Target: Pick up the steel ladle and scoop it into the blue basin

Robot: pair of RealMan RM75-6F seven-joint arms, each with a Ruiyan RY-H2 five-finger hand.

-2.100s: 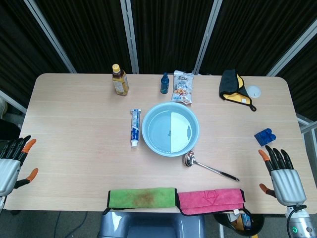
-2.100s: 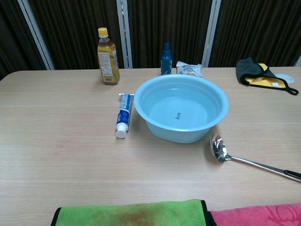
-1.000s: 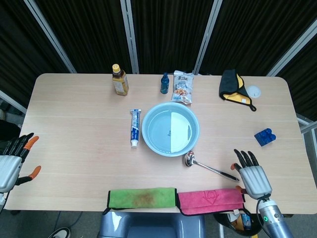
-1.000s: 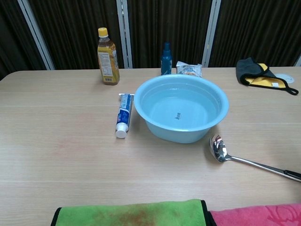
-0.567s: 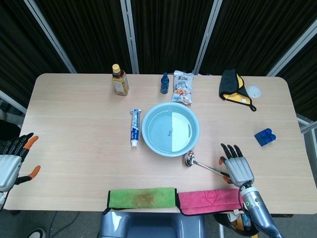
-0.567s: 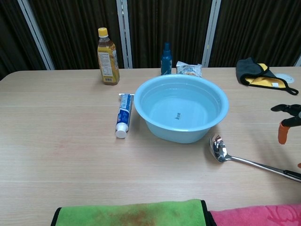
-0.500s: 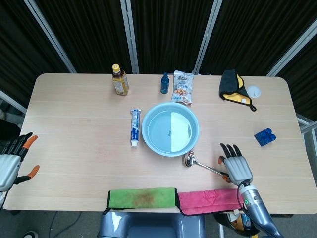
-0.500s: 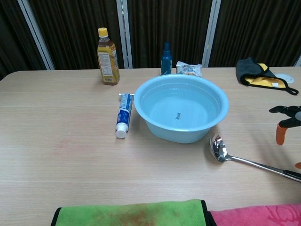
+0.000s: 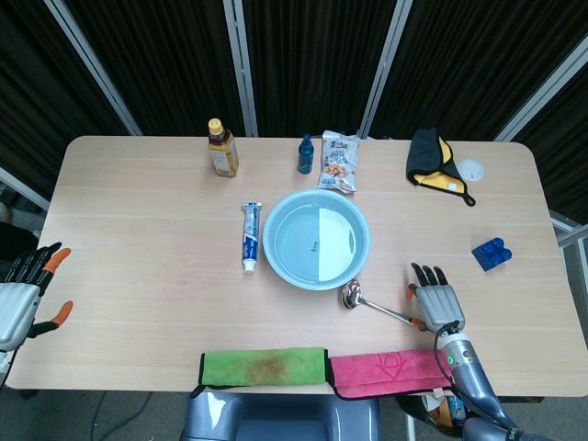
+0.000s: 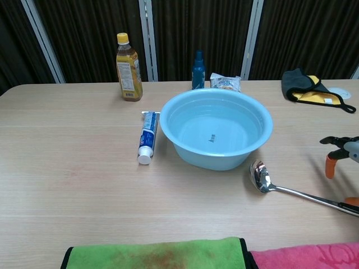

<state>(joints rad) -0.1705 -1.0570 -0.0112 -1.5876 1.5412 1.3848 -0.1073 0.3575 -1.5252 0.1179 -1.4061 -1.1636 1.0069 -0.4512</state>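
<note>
The far end of the steel ladle's handle is covered by the right hand (image 9: 438, 302) in the head view and is cut off at the frame edge in the chest view, so contact between them cannot be made out. Only orange-tipped fingers (image 10: 330, 166) of that hand are caught at the right edge of the chest view. The left hand (image 9: 20, 292) is partly cropped at the left border of the head view and is not seen from the chest.

The round pale-blue plastic basin (image 9: 316, 239) is set near the middle of the light wooden table (image 9: 138, 230); it appears to hold shallow clear water, though this is hard to confirm. The shiny steel ladle (image 10: 280, 185) lies flat on the table, its bowl just beside the basin's near right rim, its handle running toward the right hand.

The right hand is held low over the handle's end, back upward, fingers extended and slightly apart, nothing plainly gripped. The left hand hangs off the table's left edge with fingers spread and nothing in them.
</note>
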